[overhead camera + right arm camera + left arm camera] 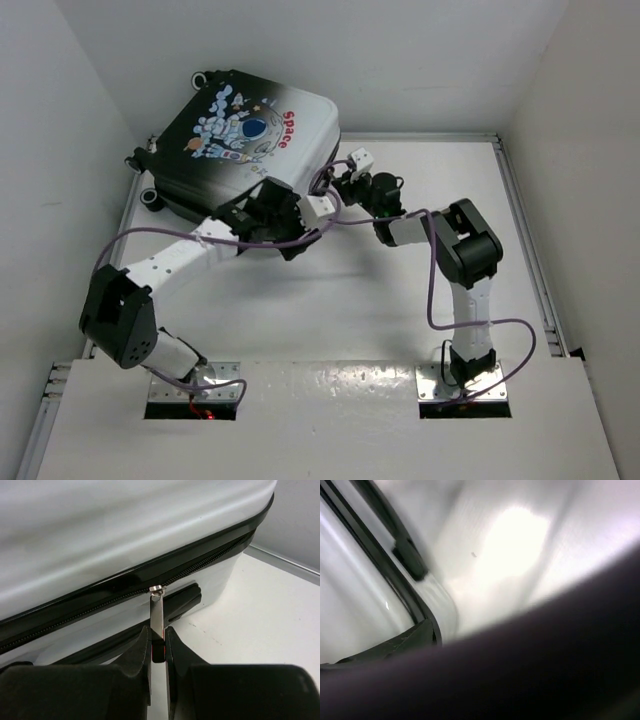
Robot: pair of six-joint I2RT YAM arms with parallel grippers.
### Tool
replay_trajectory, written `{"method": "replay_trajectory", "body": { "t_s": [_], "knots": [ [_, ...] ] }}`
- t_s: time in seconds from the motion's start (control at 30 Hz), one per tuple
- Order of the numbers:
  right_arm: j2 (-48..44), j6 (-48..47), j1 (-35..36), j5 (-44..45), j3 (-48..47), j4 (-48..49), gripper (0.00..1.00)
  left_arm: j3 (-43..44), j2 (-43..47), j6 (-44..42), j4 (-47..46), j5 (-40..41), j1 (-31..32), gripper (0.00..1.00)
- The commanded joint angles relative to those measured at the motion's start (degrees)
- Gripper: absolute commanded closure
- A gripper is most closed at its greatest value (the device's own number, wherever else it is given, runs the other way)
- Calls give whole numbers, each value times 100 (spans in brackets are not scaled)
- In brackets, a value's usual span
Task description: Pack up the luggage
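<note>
Right gripper (158, 634) pinching zipper pull (157, 611), luggage (125, 540) directly ahead, partly zipped

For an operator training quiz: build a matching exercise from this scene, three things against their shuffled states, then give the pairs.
Things:
1. zipper pull
2. luggage
3. left gripper

States:
A. lies print-up, lid down, at the table's far left
B. at the luggage's near edge, jaws unseen
C. pinched by the right gripper

Pairs: 1-C, 2-A, 3-B
</note>
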State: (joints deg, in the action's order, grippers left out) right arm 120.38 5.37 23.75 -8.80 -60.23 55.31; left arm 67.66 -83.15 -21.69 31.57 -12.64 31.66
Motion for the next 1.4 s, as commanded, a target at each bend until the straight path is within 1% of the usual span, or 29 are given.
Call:
{"method": "replay_trajectory", "body": {
  "t_s": [0.0,0.07,0.1,0.13,0.17,0.2,0.23,0.27,0.33,0.37,0.43,0.47,0.5,0.57,0.6,0.63,0.73,0.77,0.8,0.83,0.9,0.93,1.0,1.03,1.1,1.17,1.3,1.33,1.37],
  "knots": [
    [-50,429,-555,459,-119,410,100,-656,45,306,-2038,1455,489,30],
    [134,755,-713,73,-322,603,100,-963,45,254,-2496,1930,701,29],
    [179,895,-835,-77,-393,595,100,-1470,45,192,-3098,2246,701,29],
    [240,1053,-854,-287,-533,595,100,-1849,350,113,-3548,2371,701,27],
    [267,1072,-872,-420,-560,604,100,-2253,579,-70,-4023,2372,632,27],
    [276,1141,-907,-534,-578,656,100,-2910,799,-220,-4671,2320,631,26],
    [250,1203,-916,-753,-587,648,100,-3116,1158,-543,-4782,2267,631,26],
    [267,1299,-942,-781,-569,657,100,-3266,1300,-599,-4783,2266,692,24],
    [241,1301,-942,-1052,-517,709,100,-3364,1512,-669,-4635,2162,745,24],
    [241,1274,-942,-1097,-482,744,100,-3443,1661,-870,-4634,2091,745,24],
    [275,1344,-951,-1098,-446,745,100,-3740,1662,-1239,-5212,2091,938,24],
    [284,1405,-951,-1106,-446,753,100,-3812,1662,-1563,-5449,2091,1104,24],
    [293,1397,-942,-1080,-455,753,100,-3813,1384,-1679,-5608,2091,1175,24],
    [311,1502,-916,-1045,-481,744,100,-3507,883,-1838,-5776,2353,1377,28],
    [311,1511,-924,-1045,-499,736,100,-3340,575,-1891,-5846,2511,1378,29],
    [320,1546,-951,-1045,-525,692,100,-2973,-54,-1891,-5986,2869,1456,29],
    [337,1643,-977,-1089,-604,665,100,-2452,-893,-2023,-6232,3398,1519,32],
    [363,1678,-1029,-1159,-630,631,100,-1685,-1792,-1936,-6225,3783,1571,33],
    [364,1678,-1030,-1159,-631,630,100,-1677,-1801,-1935,-6225,3787,1571,33],
    [355,1696,-1082,-1212,-631,630,100,-1268,-2210,-1822,-6112,4048,1571,33],
    [355,1705,-1126,-1238,-605,657,100,-905,-2555,-1769,-6058,4496,1571,35],
    [355,1705,-1127,-1273,-630,648,100,-642,-2713,-1768,-5997,4638,1571,35],
    [355,1713,-1196,-1291,-595,665,100,-395,-3144,-1768,-5996,4885,1571,35],
    [364,1722,-1197,-1326,-595,657,100,-98,-3276,-1707,-5735,5129,1571,35],
    [372,1705,-1223,-1335,-604,683,100,229,-3609,-1436,-5374,5385,1571,36],
    [399,1722,-1258,-1344,-630,683,100,501,-3777,-1381,-5056,5526,1501,36],
    [434,1731,-1276,-1361,-657,701,100,651,-4032,-1434,-4749,5729,1326,36],
    [443,1714,-1267,-1370,-674,709,100,757,-4111,-1312,-4539,5799,1325,36],
    [443,1713,-1276,-1370,-675,718,100,1045,-4199,-1181,-4024,5852,1256,36]
  ]
}}
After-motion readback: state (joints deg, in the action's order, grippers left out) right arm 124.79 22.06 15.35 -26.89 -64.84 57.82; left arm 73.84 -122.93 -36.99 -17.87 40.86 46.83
